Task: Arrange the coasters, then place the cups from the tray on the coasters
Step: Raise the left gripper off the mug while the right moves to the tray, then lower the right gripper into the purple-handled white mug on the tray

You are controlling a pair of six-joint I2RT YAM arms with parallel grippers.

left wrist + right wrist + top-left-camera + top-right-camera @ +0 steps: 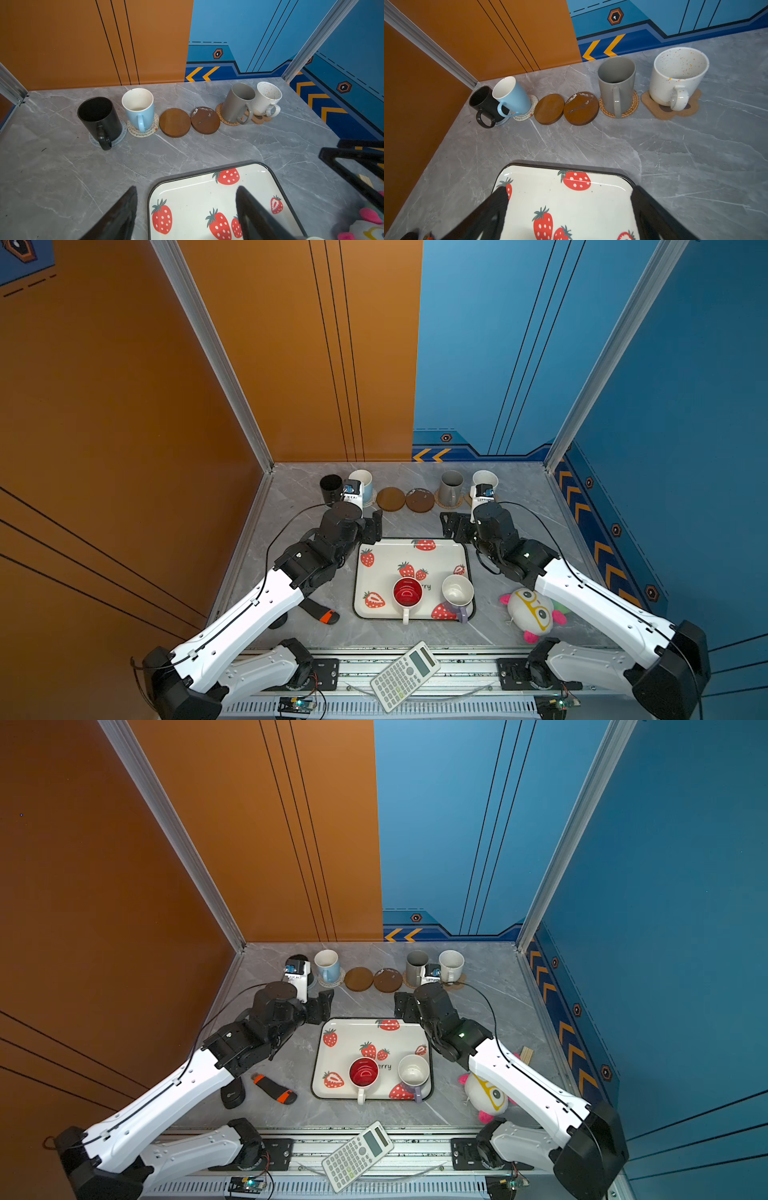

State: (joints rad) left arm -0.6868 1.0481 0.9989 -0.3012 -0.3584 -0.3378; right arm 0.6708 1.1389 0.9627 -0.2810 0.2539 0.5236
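Along the back stand a black cup on a grey coaster, a light blue cup on a white woven coaster, two bare brown disc coasters, a grey cup on a tan woven coaster and a speckled cup on the paw coaster. The strawberry tray holds a white cup with red inside and a lavender cup. My left gripper hangs open and empty over the tray's far left corner. My right gripper hangs open and empty over its far right corner.
A calculator lies on the front rail. A plush toy sits right of the tray under the right arm. A black and orange tool lies left of the tray. Walls close in the back and both sides.
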